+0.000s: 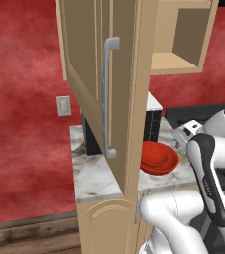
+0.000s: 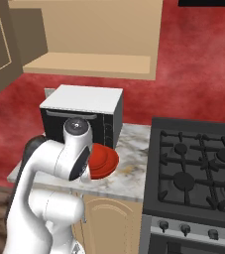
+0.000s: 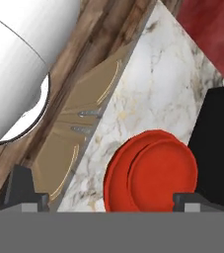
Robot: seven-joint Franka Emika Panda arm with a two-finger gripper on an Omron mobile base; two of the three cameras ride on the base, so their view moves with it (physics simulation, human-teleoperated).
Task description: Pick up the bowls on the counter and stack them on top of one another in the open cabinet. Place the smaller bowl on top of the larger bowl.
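Cabinet door (image 1: 96, 74): swung wide open on the left, its long grey bar handle facing the room and partly hiding the counter behind it.
Open cabinet (image 2: 86, 64): the shelf sits above the counter and has no bowls on it yet.
Counter (image 1: 96, 176): marble slab, with a dark countertop oven (image 2: 82, 116) standing at the back.
Bowls (image 1: 157, 158): two glossy red ones sit together on the counter just in front of the oven, near the front edge. In the hand view the two rims overlap (image 3: 150, 173), so I cannot tell whether they are touching side by side or partly nested, nor which one is the smaller.
Stove (image 2: 198, 173): black burners to the right, well apart from the bowls.
End effector (image 3: 108, 200): jaws spread as wide as they go, holding nothing, poised above the bowls and looking down on them.
Handling: they look rigid, light and slick, probably breakable if dropped, and too wide to span whole.
Where to hold: I would pinch one rim wall, one finger inside and one outside, on the side away from the oven.
Risk: the glossy rim could slip or tip in a shallow pinch.
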